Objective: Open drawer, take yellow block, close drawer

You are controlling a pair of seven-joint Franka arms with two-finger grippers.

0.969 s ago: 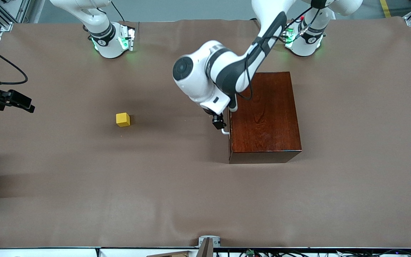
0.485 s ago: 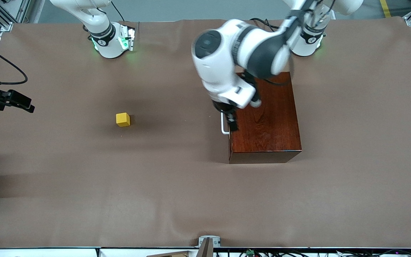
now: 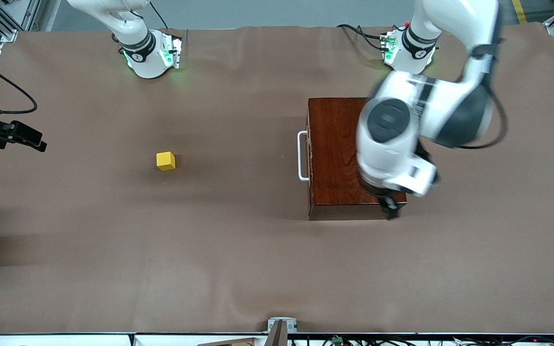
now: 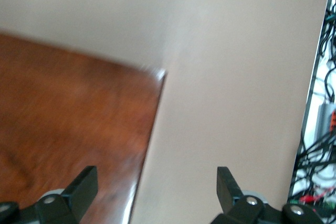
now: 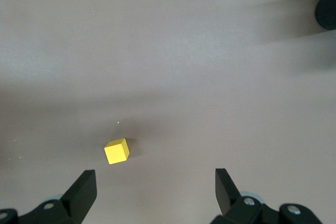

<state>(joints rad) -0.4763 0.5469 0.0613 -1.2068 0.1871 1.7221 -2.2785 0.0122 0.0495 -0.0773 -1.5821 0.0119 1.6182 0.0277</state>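
Front view: the dark wooden box (image 3: pixel 339 154) sits on the brown table (image 3: pixel 238 269) toward the left arm's end, nearer the robots' edge than the camera's edge. The drawer (image 3: pixel 308 156) is shut flush in it, its white handle (image 3: pixel 301 156) facing the right arm's end. The yellow block (image 3: pixel 166 161) lies out on the bare table (not in the drawer), well apart from the box, toward the right arm's end and about midway between the two long edges. The left gripper (image 3: pixel 389 205) hangs over the box's corner closest to the camera on the left arm's side. Of the right arm the base shows here; at the table's edge at its end its dark gripper (image 3: pixel 15 134) juts in.

Left wrist view: the left gripper's fingers (image 4: pixel 84 187) are spread wide, holding nothing, with that box corner (image 4: pixel 160 74) and bare table below.

Right wrist view: the right gripper (image 5: pixel 155 190) waits high over the table, fingers (image 5: pixel 84 187) spread apart and empty, the yellow block (image 5: pixel 116 151) far below.
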